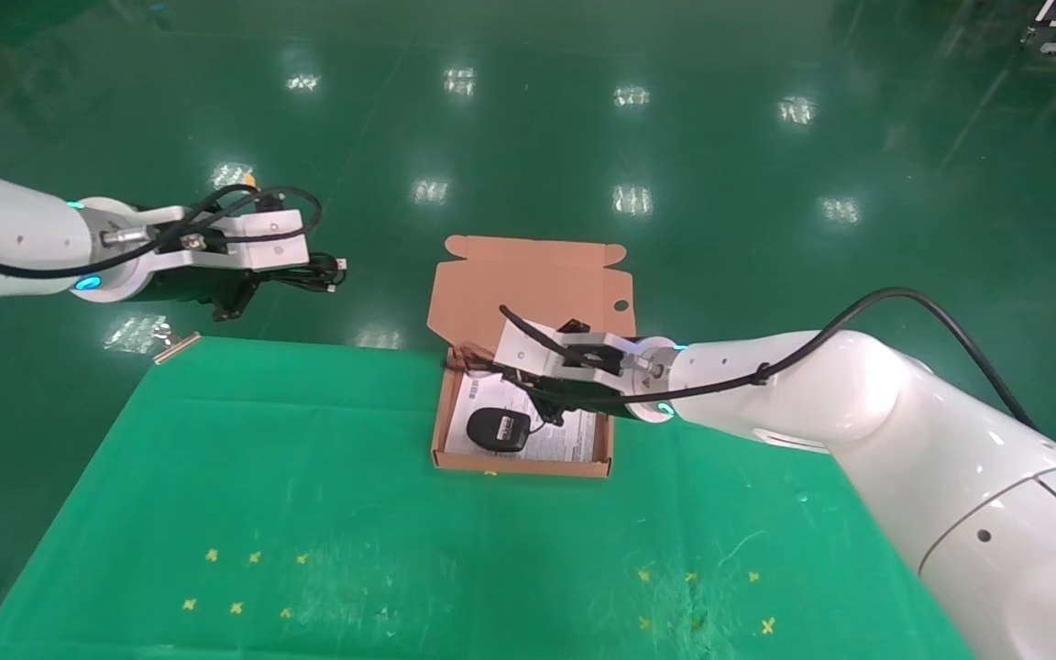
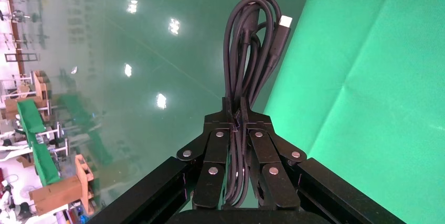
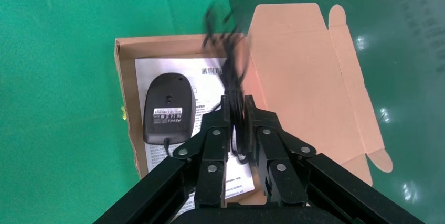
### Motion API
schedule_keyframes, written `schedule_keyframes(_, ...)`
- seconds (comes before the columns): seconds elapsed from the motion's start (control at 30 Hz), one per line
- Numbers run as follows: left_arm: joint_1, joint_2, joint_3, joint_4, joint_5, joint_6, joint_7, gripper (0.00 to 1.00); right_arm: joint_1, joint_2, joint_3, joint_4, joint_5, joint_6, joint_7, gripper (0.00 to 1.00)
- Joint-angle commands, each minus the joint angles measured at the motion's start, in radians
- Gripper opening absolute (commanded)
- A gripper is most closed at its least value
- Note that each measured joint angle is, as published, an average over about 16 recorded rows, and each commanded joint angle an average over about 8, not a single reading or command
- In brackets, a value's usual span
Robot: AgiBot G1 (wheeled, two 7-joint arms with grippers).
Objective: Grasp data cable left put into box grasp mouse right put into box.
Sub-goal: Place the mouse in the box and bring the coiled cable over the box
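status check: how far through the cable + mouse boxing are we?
Roughly halfway. The mouse already lies underside up on the printed sheet inside the box, but the right claw is shut on the mouse cord above it. The left claw holds the data cable in the air, off the table's far left. Left: release the cord, bring the cable over and drop it in.

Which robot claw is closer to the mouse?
The right claw. It hangs right above the box where the mouse lies, pinching the mouse's cord. The left claw is far off past the table edge, gripping the data cable.
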Motion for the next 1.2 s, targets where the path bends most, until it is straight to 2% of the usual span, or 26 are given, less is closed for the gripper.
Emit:
schedule_keyframes(0.03, 0.0, -0.001, -0.001, 0.0, -0.001, 0.0, -0.001, 0.0, -0.001, 0.006, 0.005, 0.007, 0.001, -0.004, -0.003, 1.0)
schedule_keyframes(0.37, 0.033, 0.054, 0.012, 0.038, -0.019, -0.043, 0.028, 0.0, -0.002, 0.056, 0.003, 0.06, 0.018, 0.031, 0.03, 1.0)
schedule_keyframes(0.5, 0.071, 0.12, 0.014, 0.116, -0.063, -0.138, 0.089, 0.0, 0.013, 0.13, 0.021, 0.103, 0.027, 0.038, 0.035, 1.0)
schedule_keyframes(0.67, 0.109, 0.244, 0.016, 0.295, -0.133, -0.3, 0.218, 0.0, 0.025, 0.262, 0.037, 0.184, 0.022, 0.022, 0.047, 1.0)
schedule_keyframes(0.87, 0.144, 0.339, 0.037, 0.45, -0.274, -0.434, 0.391, 0.0, 0.023, 0.407, 0.046, 0.297, 0.008, -0.003, 0.102, 1.0)
schedule_keyframes(1.03, 0.18, 0.351, 0.106, 0.448, -0.429, -0.488, 0.503, 0.0, 0.011, 0.501, 0.05, 0.408, -0.006, -0.015, 0.169, 1.0)
schedule_keyframes(1.17, 0.192, 0.353, 0.174, 0.44, -0.529, -0.513, 0.554, 0.0, 0.01, 0.547, 0.038, 0.488, -0.045, -0.033, 0.218, 1.0)
schedule_keyframes(1.2, 0.193, 0.353, 0.189, 0.44, -0.548, -0.517, 0.561, 0.04, 0.011, 0.554, 0.035, 0.502, -0.056, -0.037, 0.229, 1.0)
